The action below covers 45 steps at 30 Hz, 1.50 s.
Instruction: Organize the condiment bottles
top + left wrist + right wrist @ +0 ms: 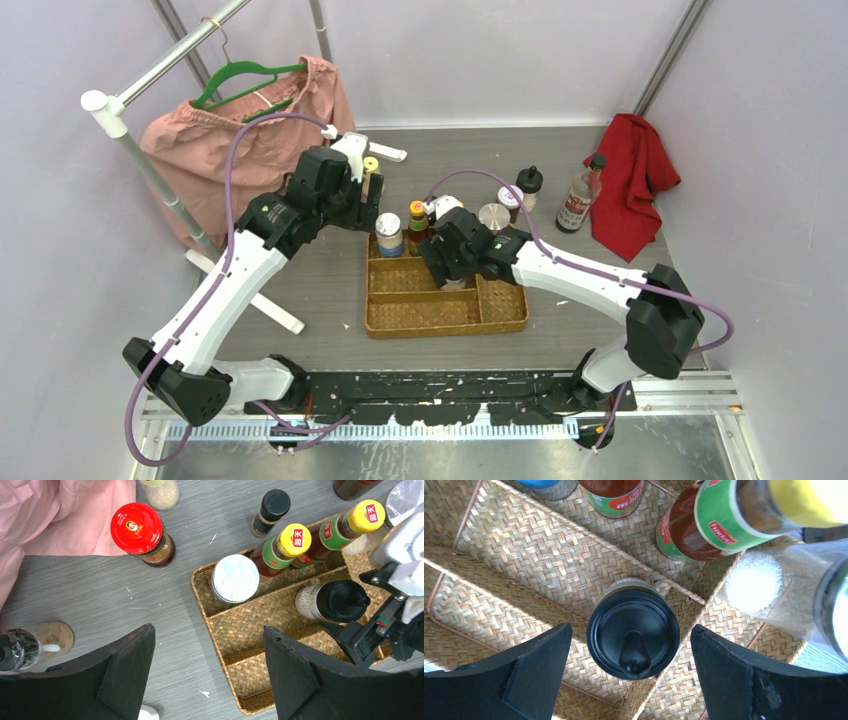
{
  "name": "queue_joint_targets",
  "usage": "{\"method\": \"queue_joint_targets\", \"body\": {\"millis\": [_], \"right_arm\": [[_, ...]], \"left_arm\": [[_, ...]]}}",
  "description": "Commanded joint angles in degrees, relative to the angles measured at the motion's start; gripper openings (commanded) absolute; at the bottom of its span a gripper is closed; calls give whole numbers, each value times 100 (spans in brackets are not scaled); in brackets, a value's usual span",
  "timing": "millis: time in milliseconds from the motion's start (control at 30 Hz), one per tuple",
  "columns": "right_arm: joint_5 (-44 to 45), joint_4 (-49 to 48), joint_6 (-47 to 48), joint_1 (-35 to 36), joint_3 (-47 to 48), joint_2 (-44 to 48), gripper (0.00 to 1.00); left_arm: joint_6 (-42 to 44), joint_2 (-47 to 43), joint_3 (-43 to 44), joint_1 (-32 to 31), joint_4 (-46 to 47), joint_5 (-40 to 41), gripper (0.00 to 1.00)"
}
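The tan woven tray holds a white-lidded jar, two yellow-capped dark sauce bottles and a black-lidded shaker. My right gripper is open and hangs over that shaker, one finger on each side with a gap showing at both. In the top view it is above the tray's middle. My left gripper is open and empty above the tray's left edge. A red-lidded jar and a black-capped bottle stand on the table beyond the tray.
More shakers and a black-capped bottle stand behind the tray, with a clear dark-capped bottle by a red cloth. A pink garment hangs on a white rack at the far left. A clear shaker stands close to my right gripper.
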<state>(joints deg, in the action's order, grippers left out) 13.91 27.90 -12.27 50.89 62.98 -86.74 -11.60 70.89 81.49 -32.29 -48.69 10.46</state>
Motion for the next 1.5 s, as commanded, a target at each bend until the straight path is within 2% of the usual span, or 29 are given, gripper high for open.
{"method": "queue_joint_targets", "body": {"millis": [0, 167, 267, 333, 400, 600, 733, 800, 900, 1300, 1467], "right_arm": [[52, -66, -42, 29, 57, 475, 95], [-43, 484, -99, 114, 536, 1027, 95], [75, 1035, -113, 118, 1401, 1299, 95], [432, 1414, 96, 90, 2183, 1151, 95], [448, 1657, 346, -143, 3005, 713, 95], [-759, 2245, 552, -1303, 5473, -1210, 93], [-1466, 3111, 620, -1783, 7449, -2866, 92], [-1656, 3431, 725, -1837, 8041, -3421, 92], [-1805, 3445, 833, -1863, 8080, -3778, 93], [-2188, 2394, 582, -1715, 6155, -3621, 87], [-1961, 2193, 570, -1534, 5773, -3638, 85]], "left_arm": [[-12, -76, -2, -12, 79, -44, 79], [5, -84, -2, -12, 71, -20, 79], [25, -39, -2, -11, 81, 29, 79], [19, 32, -19, -14, 144, 58, 80], [-23, 172, -5, -14, 208, 51, 80], [-27, 528, 279, -14, 198, 56, 80], [38, 485, 480, -11, -10, 114, 80], [43, 408, 534, -12, -170, 146, 80], [3, 159, 464, -14, -265, 175, 80], [-10, -271, 306, -10, -353, 196, 80], [-1, -240, 247, -9, -306, 154, 80]]}}
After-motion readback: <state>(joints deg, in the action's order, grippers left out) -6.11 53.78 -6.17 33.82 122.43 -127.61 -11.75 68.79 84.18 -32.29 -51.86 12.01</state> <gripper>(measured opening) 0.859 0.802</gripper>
